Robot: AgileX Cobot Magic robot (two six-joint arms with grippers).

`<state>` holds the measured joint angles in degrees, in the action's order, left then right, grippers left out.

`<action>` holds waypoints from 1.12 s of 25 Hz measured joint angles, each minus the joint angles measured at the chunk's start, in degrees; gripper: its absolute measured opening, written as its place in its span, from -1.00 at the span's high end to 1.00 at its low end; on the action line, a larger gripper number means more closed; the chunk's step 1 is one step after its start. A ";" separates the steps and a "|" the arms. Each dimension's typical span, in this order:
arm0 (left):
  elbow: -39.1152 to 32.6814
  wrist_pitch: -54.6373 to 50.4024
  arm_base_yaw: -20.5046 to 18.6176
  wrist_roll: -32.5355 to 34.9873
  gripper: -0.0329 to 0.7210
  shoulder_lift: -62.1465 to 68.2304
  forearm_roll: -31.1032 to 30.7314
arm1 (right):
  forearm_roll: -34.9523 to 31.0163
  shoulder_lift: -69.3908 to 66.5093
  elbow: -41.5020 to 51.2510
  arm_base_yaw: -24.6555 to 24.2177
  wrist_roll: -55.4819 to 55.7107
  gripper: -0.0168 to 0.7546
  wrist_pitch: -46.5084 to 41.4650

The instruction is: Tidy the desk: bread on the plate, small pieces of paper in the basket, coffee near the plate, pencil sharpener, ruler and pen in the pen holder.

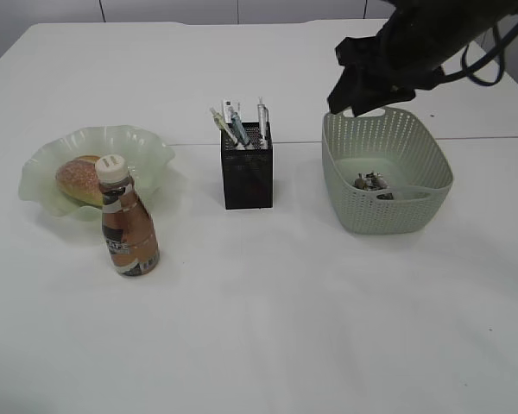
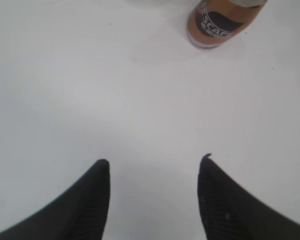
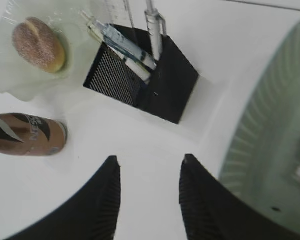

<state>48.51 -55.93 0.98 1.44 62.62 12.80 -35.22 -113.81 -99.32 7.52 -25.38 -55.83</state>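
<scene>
On my exterior view the golden bread roll point(image 1: 80, 179) lies in the pale green, wavy-rimmed glass plate point(image 1: 147, 142) at the left of the white worktop point(image 1: 276, 328). Just in front of the plate, at its right front edge, stands the brown coffee bottle with a white cap point(image 1: 128, 222), upright. Near the middle sits the black mesh square pen holder point(image 1: 247, 168), with pens and a clear ruler point(image 1: 233, 121) standing in it, leaning slightly; I cannot make out a pencil sharpener among them. To the right is the pale green perforated plastic basket point(image 1: 345, 185), with small crumpled bits of paper point(image 1: 373, 182) lying on its floor.

My right pincer point(image 1: 356, 97) hangs above the basket's back left rim, apart from it. From its wrist camera I see the two black fingers point(image 3: 97, 200) spread with only bare worktop between them, so it is released and carries nothing; the basket wall curves at the right of that view, the holder and the roll lie beyond.

My left pincer point(image 2: 154, 170) does not show on the exterior view. Its wrist camera shows its fingers parted over plain worktop, released and empty, with the foot of the coffee bottle well ahead of the tips.
</scene>
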 joint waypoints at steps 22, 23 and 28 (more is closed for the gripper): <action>0.00 -8.25 0.00 -6.58 -0.07 -15.22 -11.49 | 25.91 31.13 29.50 -1.90 16.50 0.20 -3.29; 0.00 -9.24 0.00 -6.95 -0.06 -16.94 -11.92 | 25.91 33.37 30.51 -1.90 16.50 0.20 -3.08; 0.00 -13.99 0.00 -8.73 -0.06 -26.29 -12.36 | 27.15 44.70 34.82 -1.90 16.50 0.20 -2.66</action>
<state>48.51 -69.92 0.98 -7.29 36.33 0.44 -8.06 -69.10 -64.51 5.62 -8.88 -58.49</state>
